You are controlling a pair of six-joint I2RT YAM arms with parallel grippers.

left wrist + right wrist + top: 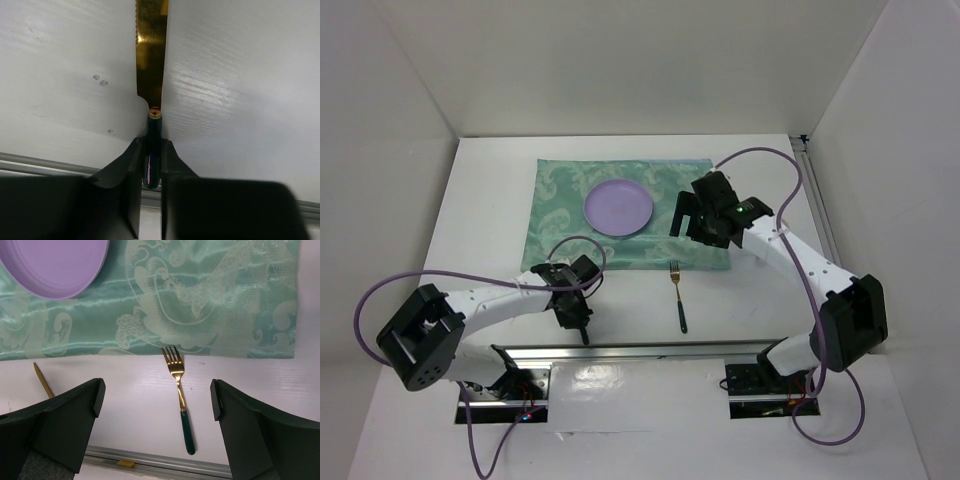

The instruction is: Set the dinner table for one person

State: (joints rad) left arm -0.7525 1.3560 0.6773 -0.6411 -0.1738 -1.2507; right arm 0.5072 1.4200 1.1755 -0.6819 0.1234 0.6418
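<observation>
Tabletop (490,230), a large plain white rectangle, lay under everything, carrying a teal-green patterned cloth mat (560,200) with a round lilac plate (618,208). My left tool (152,155) was clenched on the dark handle of the gold-bladed knife (151,50), which left the blade free for laying down. My right tool (156,392) hung released over the gold green-handled fork (179,390).

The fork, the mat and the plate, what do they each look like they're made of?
The fork has a head that looks like polished gold-toned metal, going by its bright reflections; its handle is glossy dark green, maybe plastic or enamel. The mat looks like woven fabric with a satin sheen, a damask-style scroll pattern and soft wrinkles. The plate is smooth, fairly matte lilac, likely plastic, possibly ceramic.
</observation>
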